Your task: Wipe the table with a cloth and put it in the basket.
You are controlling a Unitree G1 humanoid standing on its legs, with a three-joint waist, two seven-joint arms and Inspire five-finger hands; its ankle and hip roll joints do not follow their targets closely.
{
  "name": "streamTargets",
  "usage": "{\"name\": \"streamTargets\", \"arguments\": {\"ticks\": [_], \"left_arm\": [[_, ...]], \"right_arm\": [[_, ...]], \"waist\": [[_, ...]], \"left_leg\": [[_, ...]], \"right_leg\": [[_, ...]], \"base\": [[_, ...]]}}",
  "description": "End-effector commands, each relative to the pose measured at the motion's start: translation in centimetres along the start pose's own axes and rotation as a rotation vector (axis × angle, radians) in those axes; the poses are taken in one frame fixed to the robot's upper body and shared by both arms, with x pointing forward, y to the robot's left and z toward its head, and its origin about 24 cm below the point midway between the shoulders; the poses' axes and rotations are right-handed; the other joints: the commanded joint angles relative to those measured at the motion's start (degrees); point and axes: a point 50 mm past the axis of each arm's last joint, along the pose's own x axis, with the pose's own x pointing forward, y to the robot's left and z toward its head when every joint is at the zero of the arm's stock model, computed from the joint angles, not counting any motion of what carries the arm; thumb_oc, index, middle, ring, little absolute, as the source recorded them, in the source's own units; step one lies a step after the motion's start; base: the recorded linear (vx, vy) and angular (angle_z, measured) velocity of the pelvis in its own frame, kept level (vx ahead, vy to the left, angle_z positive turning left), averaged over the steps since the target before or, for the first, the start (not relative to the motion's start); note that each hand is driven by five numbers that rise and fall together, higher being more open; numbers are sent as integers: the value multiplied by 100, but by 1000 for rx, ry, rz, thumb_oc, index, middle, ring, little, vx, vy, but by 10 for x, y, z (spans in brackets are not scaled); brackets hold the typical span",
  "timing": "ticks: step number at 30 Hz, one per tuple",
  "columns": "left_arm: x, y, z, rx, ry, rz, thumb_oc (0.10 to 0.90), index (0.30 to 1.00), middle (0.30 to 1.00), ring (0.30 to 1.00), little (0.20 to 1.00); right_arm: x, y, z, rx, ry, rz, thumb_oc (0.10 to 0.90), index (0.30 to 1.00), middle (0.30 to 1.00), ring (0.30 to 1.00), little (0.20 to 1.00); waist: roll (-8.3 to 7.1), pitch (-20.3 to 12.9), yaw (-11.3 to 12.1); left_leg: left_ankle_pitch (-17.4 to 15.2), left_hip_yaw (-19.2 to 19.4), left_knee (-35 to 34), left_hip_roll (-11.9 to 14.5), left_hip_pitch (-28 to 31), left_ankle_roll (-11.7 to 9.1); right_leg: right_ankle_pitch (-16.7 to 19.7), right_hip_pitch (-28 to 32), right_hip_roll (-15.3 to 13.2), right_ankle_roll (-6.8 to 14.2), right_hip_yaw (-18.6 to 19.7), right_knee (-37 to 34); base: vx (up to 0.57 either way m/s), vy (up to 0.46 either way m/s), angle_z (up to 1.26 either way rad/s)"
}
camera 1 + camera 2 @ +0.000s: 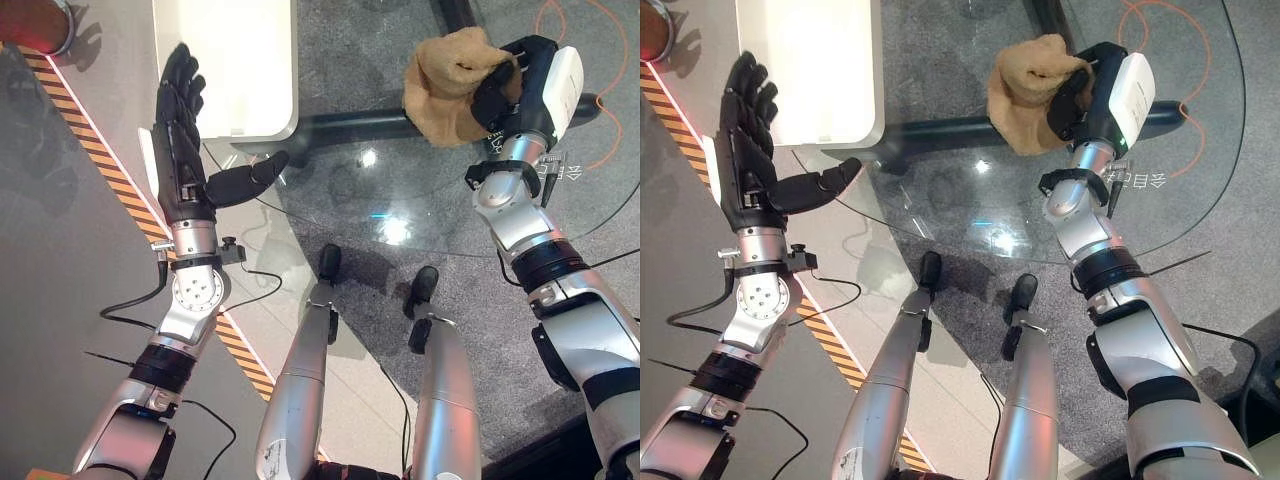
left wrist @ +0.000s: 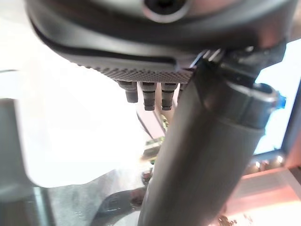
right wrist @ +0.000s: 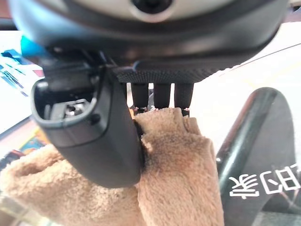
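Observation:
A tan fluffy cloth (image 1: 448,88) is bunched in my right hand (image 1: 515,85), whose thumb and fingers are curled round it above the round glass table (image 1: 420,215). The right wrist view shows the cloth (image 3: 178,179) pinched under the thumb (image 3: 94,136). My left hand (image 1: 180,130) is held flat beside the table's left edge, fingers straight, thumb (image 1: 245,182) stretched out toward the glass, holding nothing.
A white rectangular surface (image 1: 235,65) lies at the back, beyond the left hand. A black and orange striped tape line (image 1: 110,170) crosses the floor. A red round object (image 1: 35,25) sits at the far left corner. An orange cable (image 1: 600,60) loops within the table's outline, at its right side.

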Motion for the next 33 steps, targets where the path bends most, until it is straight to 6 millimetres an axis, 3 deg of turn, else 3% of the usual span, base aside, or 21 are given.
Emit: {"name": "streamTargets", "arguments": {"ticks": [1,9,24,29,33], "left_arm": [[27,5,45,-4,-275,34,800,900,900,900,900],[45,-1,57,67,-339,0,800,900,900,900,900],[54,-9,55,51,-326,-1,800,900,900,900,900],[55,-10,52,22,-296,7,800,900,900,900,900],[52,-11,47,-118,-246,7,800,900,900,900,900]], "right_arm": [[16,-31,71,145,-344,-121,100,300,300,300,200],[-5,-36,100,256,-507,-63,100,300,300,300,200],[-33,-51,134,409,-686,-50,100,300,300,300,200],[-43,-57,143,458,-741,-46,100,300,300,300,200],[-49,-60,149,498,-771,-18,100,300,300,300,200]], "waist": [[32,-139,-87],[-133,-139,-257],[-348,-139,-457],[-397,-139,-510],[-419,-139,-553]], "left_leg": [[-456,249,77,-467,298,501],[-474,301,105,-410,256,482],[-517,384,118,-349,255,477],[-543,411,116,-336,277,476],[-559,436,132,-318,266,473]], "right_leg": [[-47,185,393,-59,-348,-60],[-54,134,485,-18,-247,-17],[-54,136,605,13,-132,-29],[-61,155,634,21,-103,-44],[-75,145,659,22,-77,-31]], "base": [[0,0,0],[0,-1,0],[2,0,-1],[0,0,0],[0,0,0]]}}
